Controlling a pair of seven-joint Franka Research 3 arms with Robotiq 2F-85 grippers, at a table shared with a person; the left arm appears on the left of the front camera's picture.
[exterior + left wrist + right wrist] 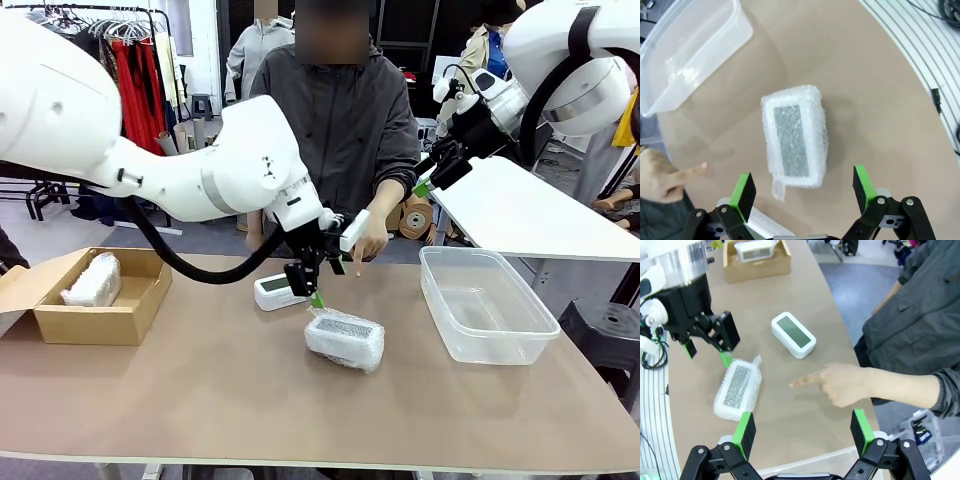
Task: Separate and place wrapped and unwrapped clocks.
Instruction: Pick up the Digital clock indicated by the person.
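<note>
The wrapped clock lies in the middle of the tan desk in my front view. A clothes rack stands far behind, and a white table is off to the right. My left pincer hangs spread wide just above the clock's far end. The bare clock sits just behind it. A second wrapped clock rests in the cardboard box at the left, and a clear tub stands at the right. My right pincer is raised over the far right side. The person's hand points down beside my left wrist.

From the left wrist, the wrapped clock lies screen up beyond the open fingers, apart from both. The tub fills the upper left corner, and the pointing hand sits at the left edge.

From the right wrist, my own fingers stand wide. The pointing hand reaches in between me and the bare clock, and the left pincer partly covers the wrapped clock's end.
</note>
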